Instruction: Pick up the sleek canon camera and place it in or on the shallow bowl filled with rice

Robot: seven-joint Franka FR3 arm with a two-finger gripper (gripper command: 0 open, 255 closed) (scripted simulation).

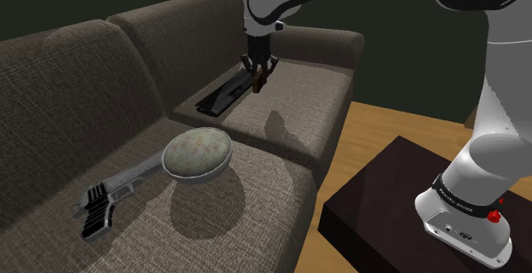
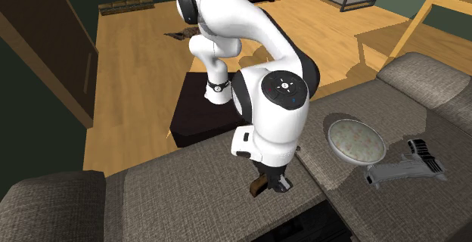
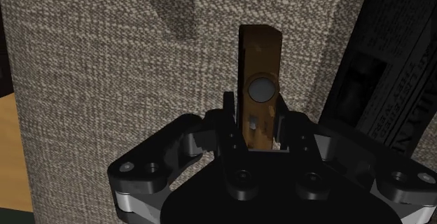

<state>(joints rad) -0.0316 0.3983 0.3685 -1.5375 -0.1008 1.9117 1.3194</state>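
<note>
Brown camera clamped in the end effector, well apart from the rice-filled bowl.

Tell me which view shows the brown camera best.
The wrist view: the camera shows its narrow brown edge and round button, clasped in the tool. The shoulder view shows a small brown sliver under the tool; the second exterior view shows one brown end below the arm.

Brown slim camera clasped in gripper; speckled bowl on sofa.
</note>
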